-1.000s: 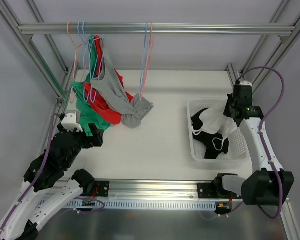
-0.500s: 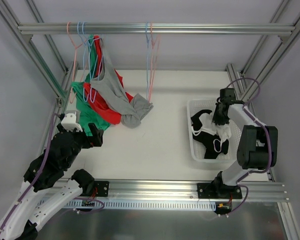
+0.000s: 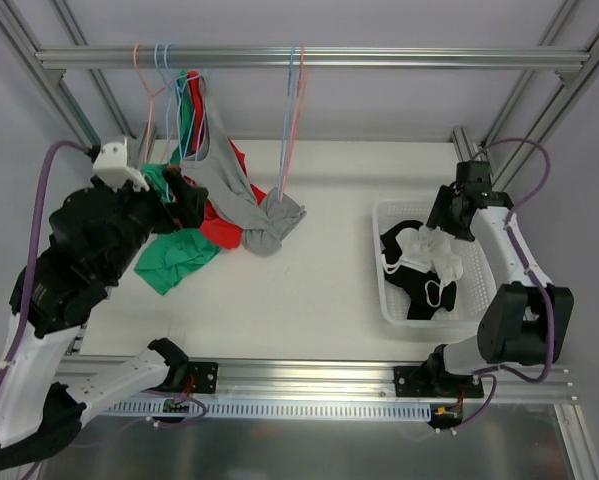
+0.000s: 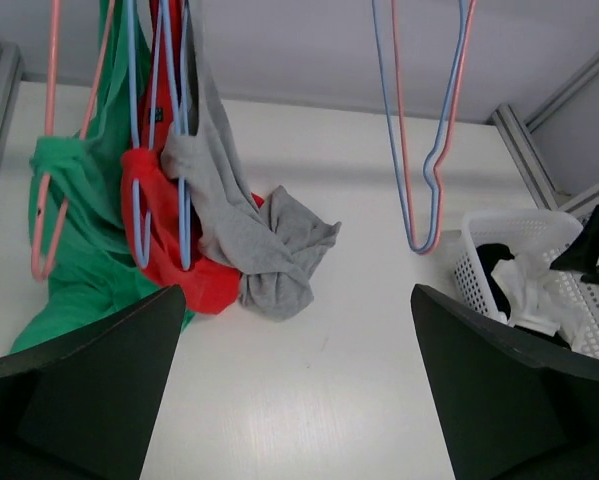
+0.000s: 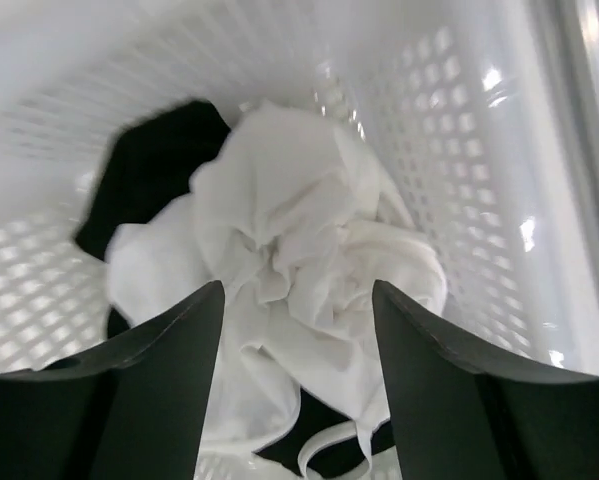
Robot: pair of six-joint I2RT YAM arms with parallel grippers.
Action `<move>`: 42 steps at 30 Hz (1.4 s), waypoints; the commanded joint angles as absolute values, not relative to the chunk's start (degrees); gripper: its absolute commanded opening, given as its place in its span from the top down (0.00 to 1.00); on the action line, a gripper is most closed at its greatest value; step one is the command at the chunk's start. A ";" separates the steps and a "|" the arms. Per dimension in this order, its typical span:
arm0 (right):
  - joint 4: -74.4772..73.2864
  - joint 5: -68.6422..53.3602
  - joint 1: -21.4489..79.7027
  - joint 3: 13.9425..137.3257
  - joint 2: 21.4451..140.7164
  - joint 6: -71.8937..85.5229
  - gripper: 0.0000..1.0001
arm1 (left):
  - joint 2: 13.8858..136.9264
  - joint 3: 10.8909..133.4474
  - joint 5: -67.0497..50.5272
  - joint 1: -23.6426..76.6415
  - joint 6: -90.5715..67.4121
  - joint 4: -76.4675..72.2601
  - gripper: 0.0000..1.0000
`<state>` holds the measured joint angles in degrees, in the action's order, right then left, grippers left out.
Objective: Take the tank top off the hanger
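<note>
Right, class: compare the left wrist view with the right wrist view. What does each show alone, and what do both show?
Left wrist only: the grey tank top, red top and green top, hanging. Right wrist only: the view between the right tool's open fingers, down into the white basket. Both: part of the right tool, and that basket holding a white garment and a black garment.

Off hanger: white tank top (image 3: 434, 250), crumpled in white basket (image 3: 387, 300), lying on top of black garment (image 3: 412, 297). Empty blue-and-pink hanger pair (image 3: 291, 120) hanging from rail (image 3: 409, 57), well apart from basket. Grey tank top (image 3: 229, 185) on blue hanger (image 4: 169, 150) near left end of rail, lower end bunched on table (image 3: 319, 280). Red top (image 3: 219, 228) and green top (image 3: 174, 260) just beside it, also hung, trailing onto table.
</note>
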<state>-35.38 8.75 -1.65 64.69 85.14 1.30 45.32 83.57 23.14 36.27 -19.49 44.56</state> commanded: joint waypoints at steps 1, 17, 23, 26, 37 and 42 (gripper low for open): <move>-41.65 11.16 -1.93 73.98 76.92 -1.04 0.35 | 55.17 94.19 25.13 35.25 -15.22 46.05 0.01; -42.28 -21.34 -1.76 60.65 37.88 -3.87 0.01 | 89.82 128.59 11.34 17.58 -1.76 52.73 0.16; -41.75 -25.31 -1.32 59.41 39.37 -3.52 0.04 | 92.37 128.32 11.51 15.30 -2.02 52.73 0.23; -41.13 -25.84 -0.97 59.33 39.11 -3.17 0.04 | 93.60 128.15 12.56 14.94 -1.67 52.65 0.23; -41.13 -29.18 -0.53 61.52 36.83 -2.29 0.04 | 97.64 126.91 14.32 12.83 -1.50 52.65 0.33; -40.69 -29.97 -0.44 61.35 36.30 -1.85 0.04 | 98.35 127.18 11.88 12.74 -1.93 52.65 0.64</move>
<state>-42.68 -27.88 -0.82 58.94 36.88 -2.92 98.65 126.61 13.04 13.04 -2.39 53.06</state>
